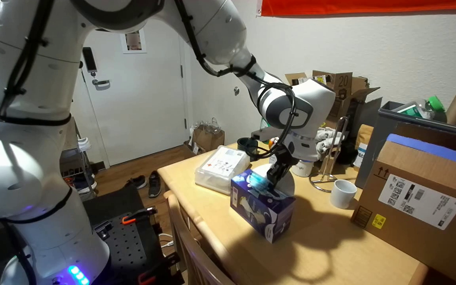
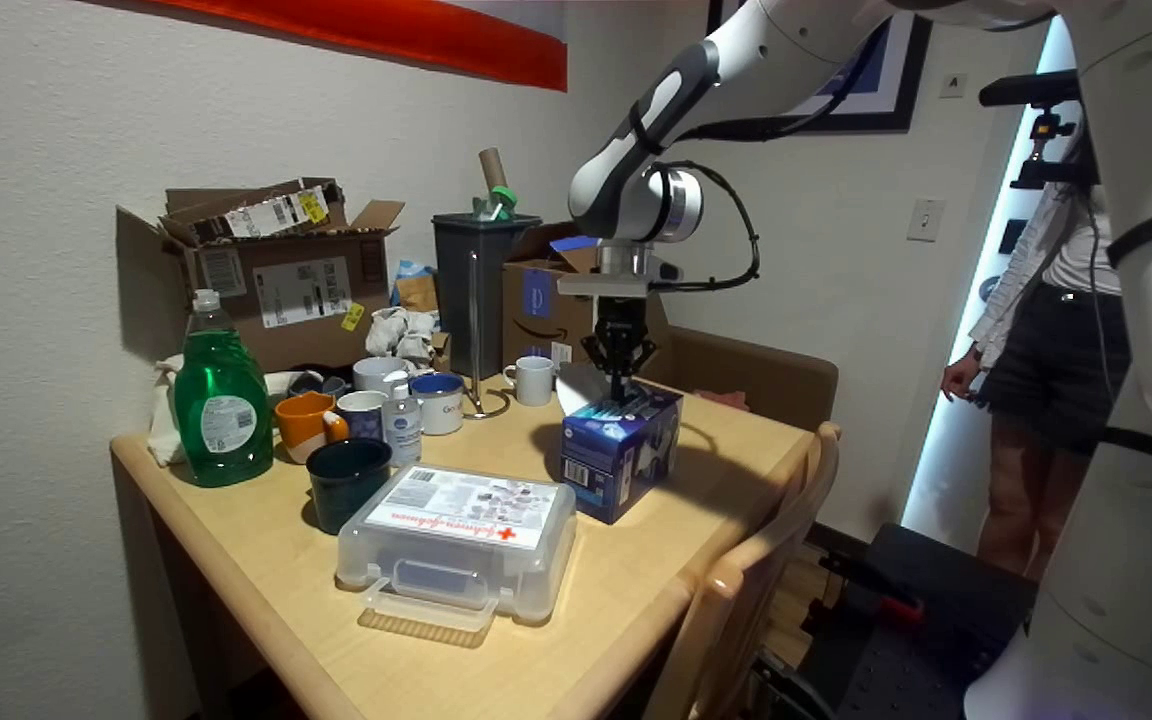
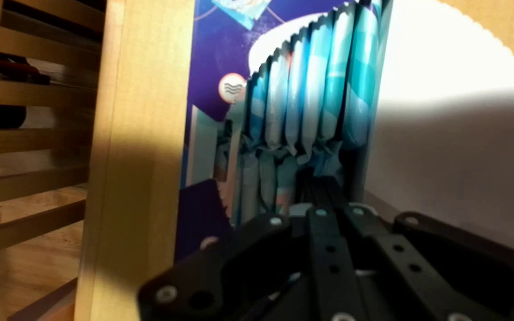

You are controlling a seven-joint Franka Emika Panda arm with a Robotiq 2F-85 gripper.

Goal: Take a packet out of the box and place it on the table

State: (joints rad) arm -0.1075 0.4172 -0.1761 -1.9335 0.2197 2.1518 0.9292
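In an exterior view, the box, of glossy purple card, is stood mouth upward on the smooth wooden tabletop, presumably so that it can be entered from 12 o'clock by the hand, which is pointed down into it. A white mug is set apart, at 3 o'clock.

In an exterior view, a translucent plastic case, round-cornered, is placed near the box at 8 o'clock.

In the wrist view, the packets, thin film pouches with puckered ends, are packed on edge within the box, an arrangement judged suited to single removal. A white flap with a scalloped edge is folded out at 3 o'clock, leaving the packets exposed. The hand's fingers are seen close together among the packets; whether one is pinched cannot be told, the tips being lost in shadow.
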